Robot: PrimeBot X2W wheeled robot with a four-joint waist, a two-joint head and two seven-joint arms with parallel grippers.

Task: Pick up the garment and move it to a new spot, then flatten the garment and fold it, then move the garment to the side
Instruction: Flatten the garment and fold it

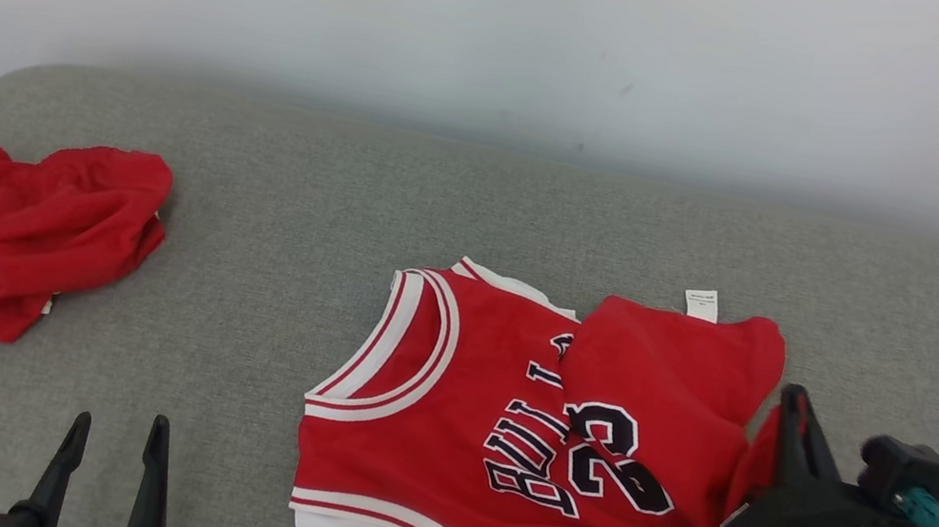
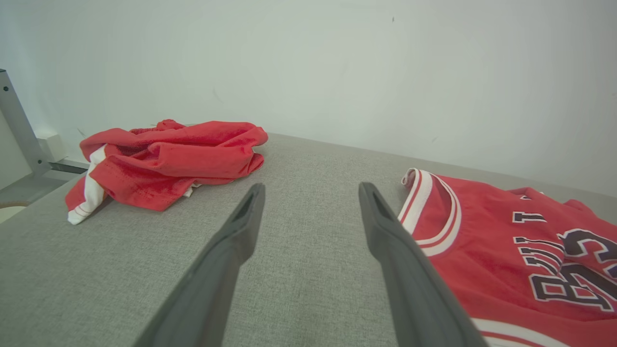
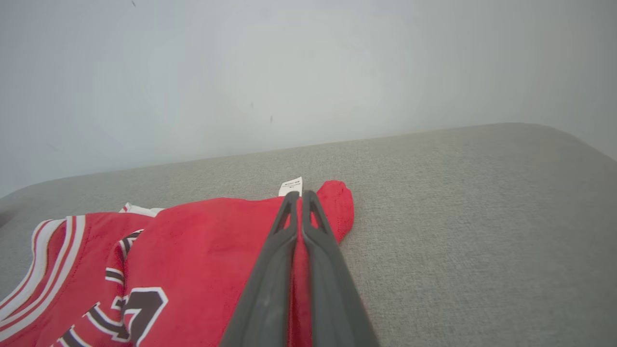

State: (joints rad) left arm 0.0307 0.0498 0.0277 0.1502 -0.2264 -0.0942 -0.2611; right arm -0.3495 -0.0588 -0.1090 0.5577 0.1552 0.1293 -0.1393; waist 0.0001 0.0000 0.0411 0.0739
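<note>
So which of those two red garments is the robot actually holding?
The jersey with the number 23, on the robot's right: the right arm's jaws are pinched shut on its folded-over edge. The crumpled red garment at the left lies untouched.

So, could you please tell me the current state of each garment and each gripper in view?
jersey: lying on the grey surface, right-hand part folded over the number, not flat.
second red garment: crumpled in a heap at the left, no gripper on it.
left gripper: open, holding nothing.
right gripper: shut on the jersey's folded edge.
</note>
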